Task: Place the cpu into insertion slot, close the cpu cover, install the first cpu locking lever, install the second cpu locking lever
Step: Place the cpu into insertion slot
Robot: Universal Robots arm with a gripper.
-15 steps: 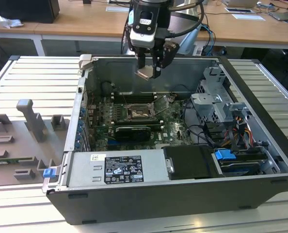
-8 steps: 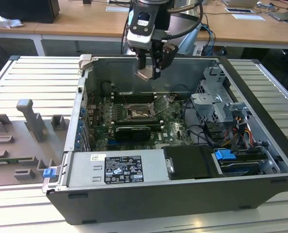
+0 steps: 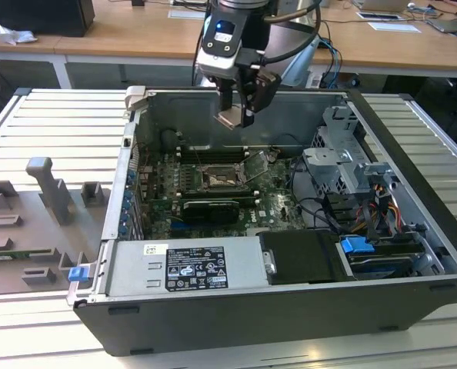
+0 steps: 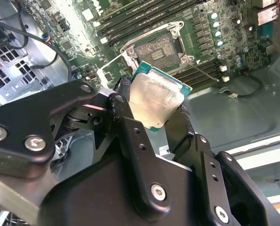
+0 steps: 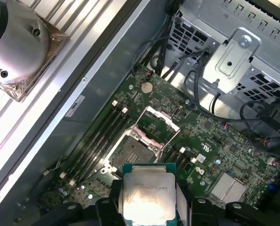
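Note:
My gripper [image 3: 236, 117] is shut on the cpu [image 3: 230, 118], a flat square chip with a pale silver top. It hangs above the open computer case. In both wrist views the cpu [image 4: 156, 101] [image 5: 148, 195] sits pinched between the black fingers [image 4: 123, 89]. Below it on the green board, the insertion slot [image 3: 217, 178] [image 4: 159, 49] [image 5: 133, 153] lies bare. The cpu cover [image 3: 253, 165] [image 5: 159, 123] [image 4: 111, 70] is swung open at the slot's edge. A thin locking lever [image 4: 203, 70] lies unhooked beside the slot.
Memory slots [image 4: 144, 19] run along one side of the slot, with a black card [image 3: 211, 209] on the other. The power supply [image 3: 186, 267] fills the case front and a drive cage [image 3: 351, 165] with cables stands at the exterior view's right. Grey fixtures [image 3: 48, 188] sit outside.

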